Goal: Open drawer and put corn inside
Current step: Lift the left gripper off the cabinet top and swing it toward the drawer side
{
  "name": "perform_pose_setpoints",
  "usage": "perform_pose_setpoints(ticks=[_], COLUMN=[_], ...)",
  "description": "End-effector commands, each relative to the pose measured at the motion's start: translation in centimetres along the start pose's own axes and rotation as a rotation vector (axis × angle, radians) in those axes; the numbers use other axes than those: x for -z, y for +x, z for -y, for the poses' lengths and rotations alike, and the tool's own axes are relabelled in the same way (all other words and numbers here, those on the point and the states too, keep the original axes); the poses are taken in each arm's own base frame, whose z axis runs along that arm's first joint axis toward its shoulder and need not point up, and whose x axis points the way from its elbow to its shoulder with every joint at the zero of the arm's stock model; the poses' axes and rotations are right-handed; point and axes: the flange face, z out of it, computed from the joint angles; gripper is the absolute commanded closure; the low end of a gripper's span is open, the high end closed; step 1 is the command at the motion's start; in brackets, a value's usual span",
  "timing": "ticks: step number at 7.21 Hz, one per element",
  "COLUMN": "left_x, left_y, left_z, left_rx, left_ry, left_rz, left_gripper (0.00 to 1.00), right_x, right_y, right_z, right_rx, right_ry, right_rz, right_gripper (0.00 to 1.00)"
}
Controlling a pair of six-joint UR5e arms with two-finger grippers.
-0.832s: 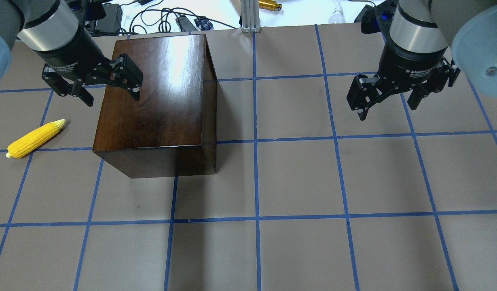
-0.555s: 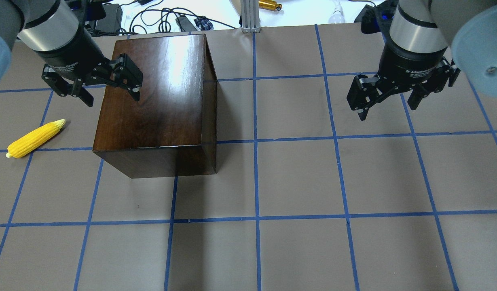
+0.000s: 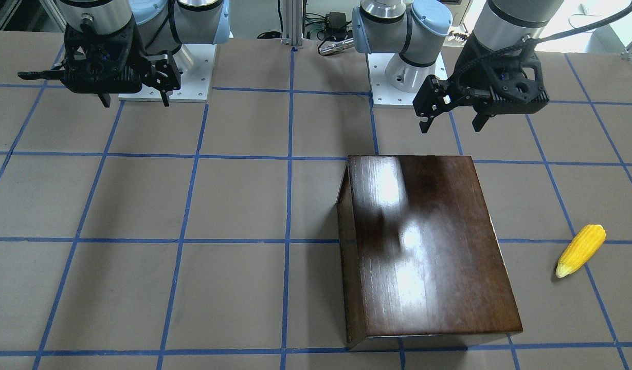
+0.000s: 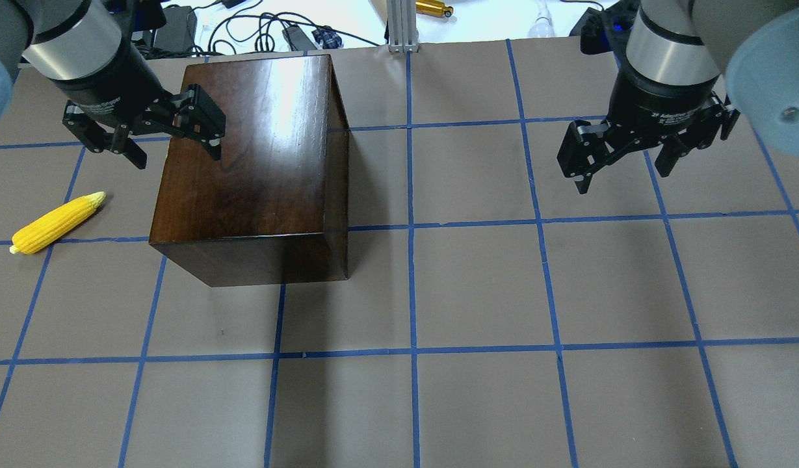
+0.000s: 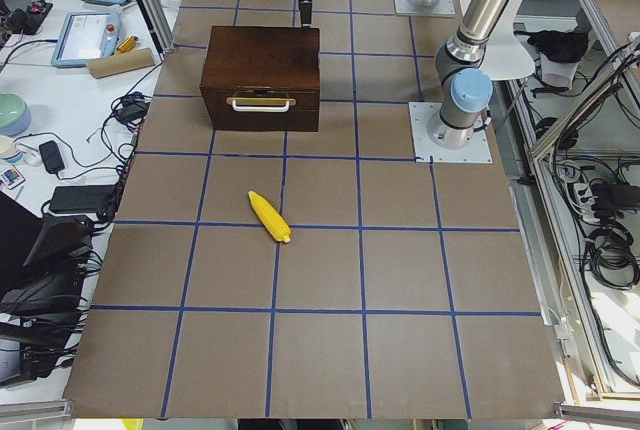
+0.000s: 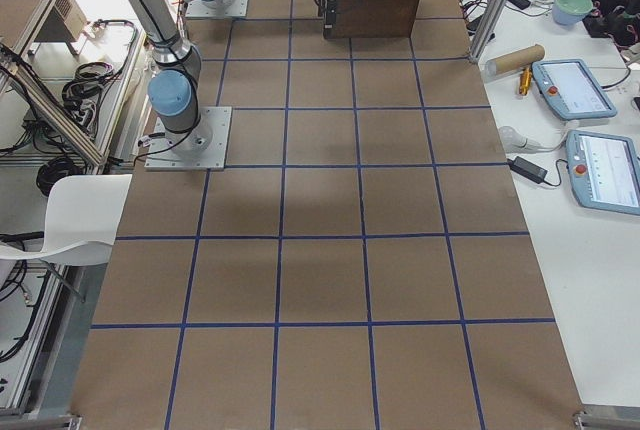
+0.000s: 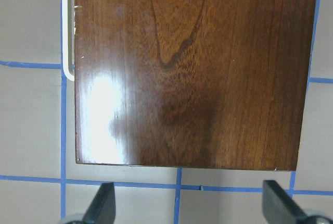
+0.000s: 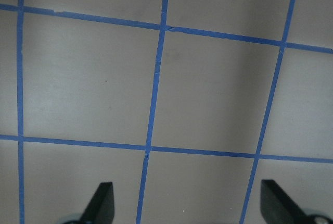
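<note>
The dark glossy wooden box (image 4: 256,162) stands left of centre. Its drawer (image 5: 262,103) is shut; the front with a pale handle faces my left side, toward the corn. The handle shows at the left edge of the left wrist view (image 7: 65,26). The yellow corn (image 4: 58,223) lies on the table left of the box, also seen in the front view (image 3: 580,250) and the left side view (image 5: 269,216). My left gripper (image 4: 177,155) is open and empty, hovering above the box's left top edge (image 3: 450,125) (image 7: 190,206). My right gripper (image 4: 623,175) is open and empty above bare table at the right (image 3: 134,102) (image 8: 187,203).
The table (image 4: 477,292) is brown with a blue tape grid. An aluminium post (image 4: 402,26), cables (image 4: 256,29) and a gold cylinder (image 4: 433,8) lie beyond its far edge. The arm bases (image 3: 403,77) stand at the robot's side.
My left gripper has shifted slightly left and away from me above the box's left edge. The right gripper, box and corn have not moved.
</note>
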Motion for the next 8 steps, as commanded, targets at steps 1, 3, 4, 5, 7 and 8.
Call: perform_pose_setpoints(ticks=[1,3,4,5,7,8], left_x=[0.5,0.6,1.1,0.8,-1.0,-2.4], left_y=[-4.1,-11.0,-15.5,-19.4,-23.6,-24.7], left_z=[0.9,1.9,2.6,2.8,3.9,5.5], left_rx=[-0.026,-0.025,-0.02,-0.016,-0.117,-0.179], left_ry=[0.012,0.01,0.011,-0.003,-0.022,-0.006], left_rz=[0.015,0.075,0.082,0.081,0.075,0.09], left_gripper=[0.0,0.0,0.0,0.0,0.0,0.0], right_x=[0.0,0.0,0.0,0.0,0.1,0.0], right_y=[0.0,0.0,0.0,0.0,0.0,0.0], right_z=[0.0,0.0,0.0,0.0,0.0,0.0], right_rx=[0.0,0.0,0.0,0.0,0.0,0.0], right_ry=[0.0,0.0,0.0,0.0,0.001,0.0], right_rz=[0.0,0.0,0.0,-0.001,-0.002,-0.001], right_gripper=[0.0,0.0,0.0,0.0,0.0,0.0])
